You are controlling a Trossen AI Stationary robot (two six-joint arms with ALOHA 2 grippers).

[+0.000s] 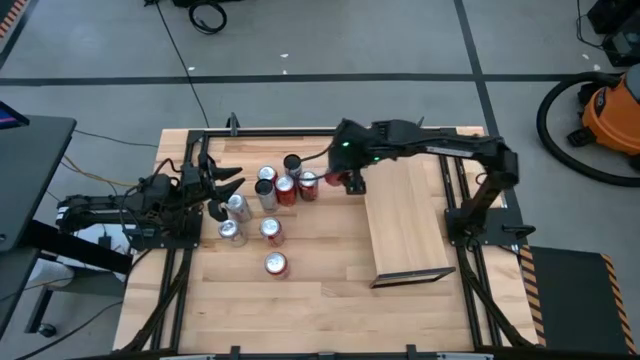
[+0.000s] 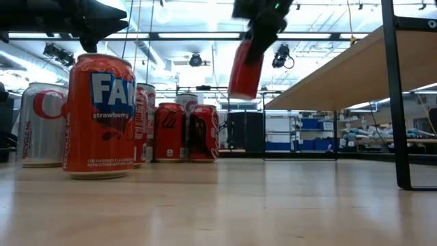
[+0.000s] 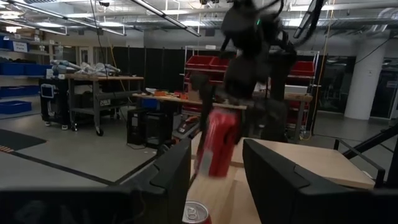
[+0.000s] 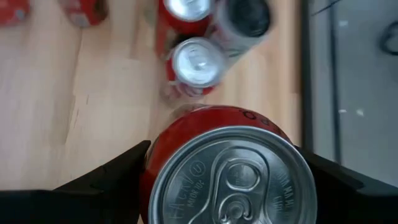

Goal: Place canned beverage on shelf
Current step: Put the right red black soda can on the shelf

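The plank tabletop (image 1: 310,300) carries the shelf (image 1: 405,220), a light-wood board raised on dark metal legs above the right half of the table with a dark rim at its near short end. The right arm reaches across the far end of that board, and the right gripper (image 1: 352,180) is clamped on a red beverage can (image 2: 246,68), which hangs tilted in the air clear of the tabletop, just beside the shelf's far left corner. The left gripper (image 1: 222,188) hovers over the left side of the table with its fingers parted and nothing between them. Between the two arms stands a cluster of cans (image 1: 270,190), red and silver ones, including a strawberry Fanta can (image 2: 99,116) nearest the low camera.
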